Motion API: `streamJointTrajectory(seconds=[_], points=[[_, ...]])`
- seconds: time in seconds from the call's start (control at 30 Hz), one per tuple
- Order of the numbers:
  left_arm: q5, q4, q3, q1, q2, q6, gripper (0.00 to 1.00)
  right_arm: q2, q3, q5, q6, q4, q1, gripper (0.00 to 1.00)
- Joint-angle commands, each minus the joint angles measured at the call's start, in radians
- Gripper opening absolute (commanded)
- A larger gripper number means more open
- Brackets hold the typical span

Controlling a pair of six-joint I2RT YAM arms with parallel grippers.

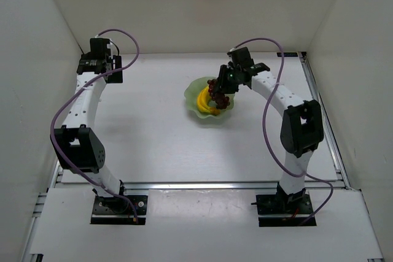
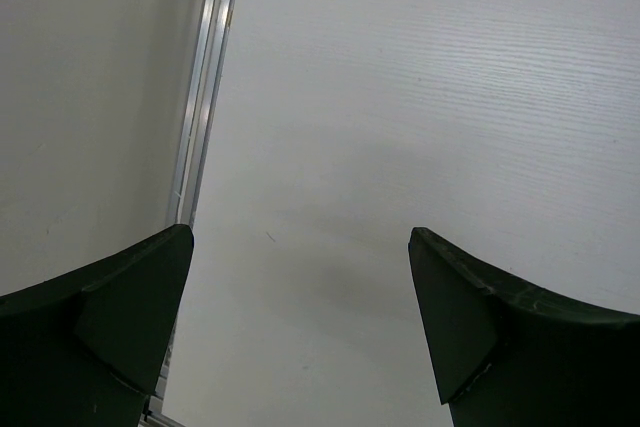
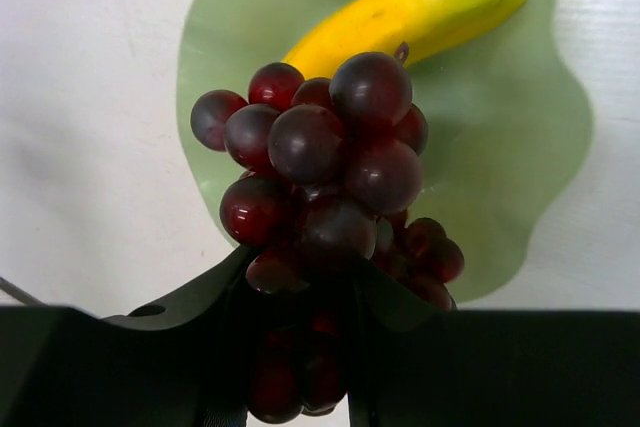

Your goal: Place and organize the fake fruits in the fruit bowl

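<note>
The pale green fruit bowl [image 1: 191,99] stands right of the table's middle, with the yellow banana [image 1: 207,106] lying in it. My right gripper [image 1: 225,83] is shut on the dark purple-red grapes [image 1: 219,95] and holds them just above the bowl. In the right wrist view the grapes [image 3: 320,167] hang between my fingers [image 3: 310,287], over the bowl [image 3: 520,137] and in front of the banana [image 3: 410,17]. My left gripper [image 1: 100,59] is open and empty at the far left, over bare table [image 2: 300,237].
White walls close in the table on the left, back and right. A metal rail [image 1: 322,121] runs along the right side, another [image 2: 200,97] along the left edge beside my left gripper.
</note>
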Motion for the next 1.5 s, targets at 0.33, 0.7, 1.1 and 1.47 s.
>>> streamJointTrajectory(seconds=[0.33,0.7,1.1,1.47], points=[[0.024,0.003,-0.022,0.016,-0.065,-0.020,1.00,-0.075,0.020,0.012,-0.021,0.018,0.016,1.00],[0.077,-0.006,-0.069,0.139,-0.085,-0.071,1.00,-0.509,-0.243,0.115,-0.051,-0.028,-0.256,1.00],[0.139,-0.006,-0.181,0.234,-0.132,-0.117,1.00,-0.633,-0.628,0.061,-0.062,-0.074,-0.579,1.00],[0.186,-0.006,-0.201,0.253,-0.151,-0.126,1.00,-0.624,-0.629,0.061,-0.062,-0.074,-0.579,1.00]])
